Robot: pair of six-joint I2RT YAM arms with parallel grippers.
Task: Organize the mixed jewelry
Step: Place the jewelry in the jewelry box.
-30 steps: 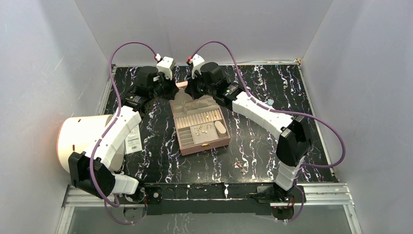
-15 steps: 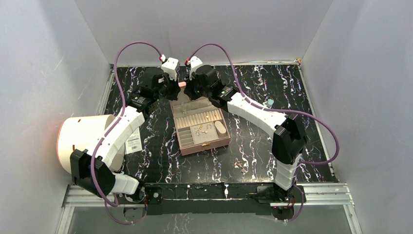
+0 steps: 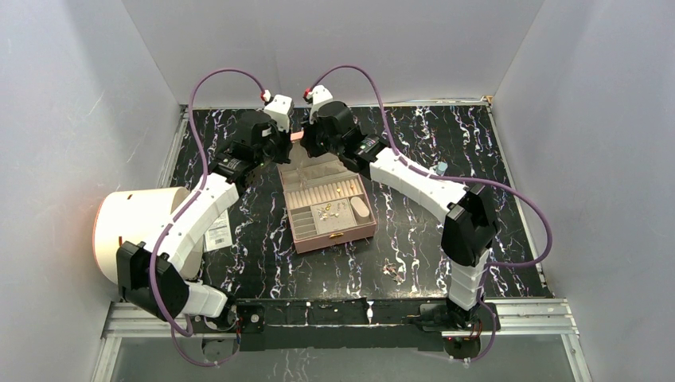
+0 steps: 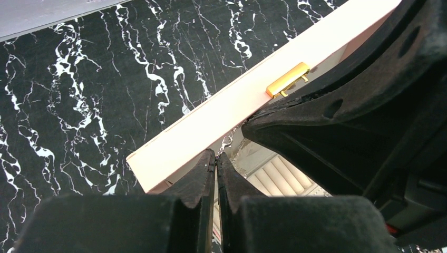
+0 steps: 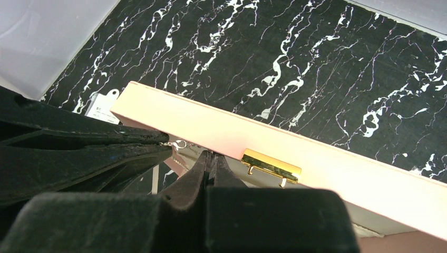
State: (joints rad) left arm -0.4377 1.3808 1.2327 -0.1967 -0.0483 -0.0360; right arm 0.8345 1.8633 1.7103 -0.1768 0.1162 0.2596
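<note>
Near the desk's (image 3: 414,239) far edge, over the box lid (image 4: 200,126), both jaws pinch a chain (image 4: 227,143), probably straightening it.

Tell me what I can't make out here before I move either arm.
- Wrist views: whether the left gripper or right gripper actually pinches the chain; the fingertips cover it.
- Top view: the pinch itself, hidden by both wrists above the lid.
- Top view: jewelry in the box, too small to identify.
</note>
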